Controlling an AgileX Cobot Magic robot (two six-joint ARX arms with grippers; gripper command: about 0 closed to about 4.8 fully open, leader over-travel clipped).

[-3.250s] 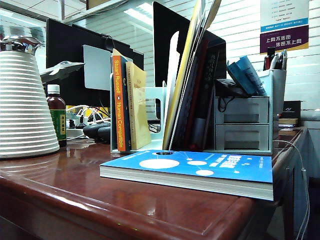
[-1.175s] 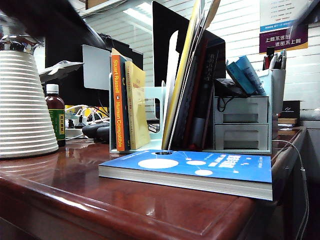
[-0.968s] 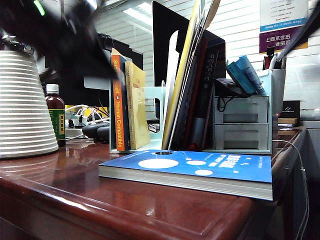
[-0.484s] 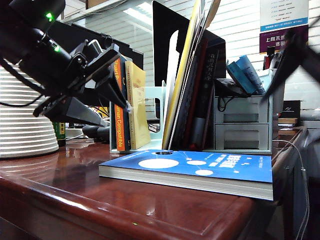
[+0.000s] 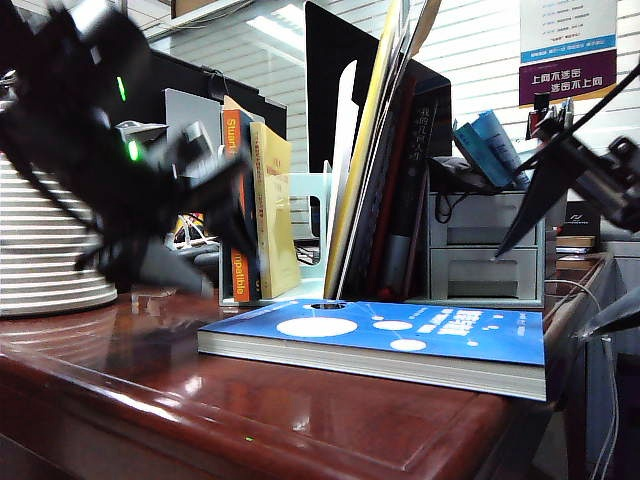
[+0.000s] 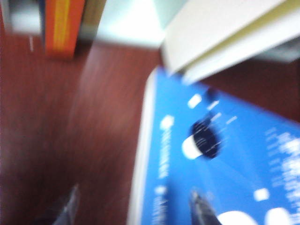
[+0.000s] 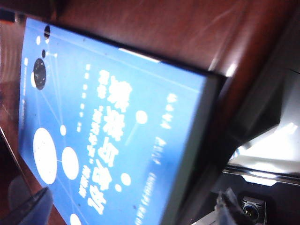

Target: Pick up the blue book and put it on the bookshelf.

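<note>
The blue book [image 5: 400,340], thick, stiff and likely heavy, is lying flat on the worktop [image 5: 150,390]. Left claw [image 6: 136,208] and right claw [image 7: 136,206] are hanging released, straddling its opposite short ends, the sensible places to grip.

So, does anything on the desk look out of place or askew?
Yes. The blue book lies flat with one corner near the desk edge, as the right wrist view shows. On the bookshelf, tall books lean sideways. Both tools, left and right, hover open above the book.
</note>
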